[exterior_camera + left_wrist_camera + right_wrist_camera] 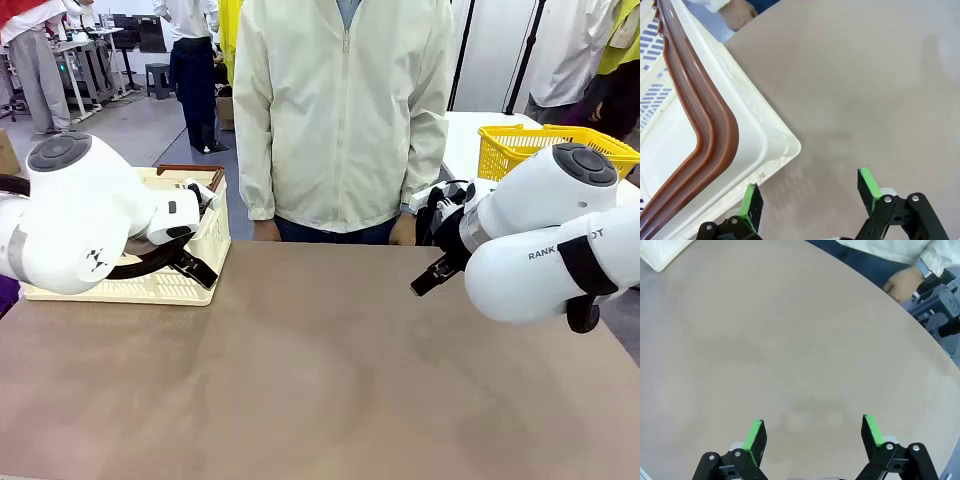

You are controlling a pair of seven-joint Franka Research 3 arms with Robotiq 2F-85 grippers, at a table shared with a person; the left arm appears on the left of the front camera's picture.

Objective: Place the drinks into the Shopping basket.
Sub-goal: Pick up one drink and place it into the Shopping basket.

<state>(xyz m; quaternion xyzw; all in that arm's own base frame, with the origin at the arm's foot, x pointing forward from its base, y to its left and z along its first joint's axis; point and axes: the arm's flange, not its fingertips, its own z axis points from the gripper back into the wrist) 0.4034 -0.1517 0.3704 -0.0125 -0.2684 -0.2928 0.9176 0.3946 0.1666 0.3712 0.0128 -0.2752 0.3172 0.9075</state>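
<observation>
The likeliest trouble is at the left gripper point(807, 180). Its jaws stand wide apart with nothing between them, and the basket point(765, 135) has its rounded corner just ahead of one finger and off to that side. A swing toward that side would probably knock the finger against the rim or handle. The crate looks like light plastic, so it would likely skid across the table point(880, 85) rather than stay put. The right gripper point(812, 419) is also spread wide and holds nothing. It hangs over the tan tabletop with the basket well away, off to the left of its fingers. A person's hand point(902, 282) rests at the table edge ahead of it on the other side, so a long reach that way could meet it. The basket is cream-white with slotted walls, a smooth thick lip and a ribbed red-brown handle folded along the rim. Most of its inside is hidden, so I cannot tell whether any cans are in it, and a careless drop could go wrong if some were.
</observation>
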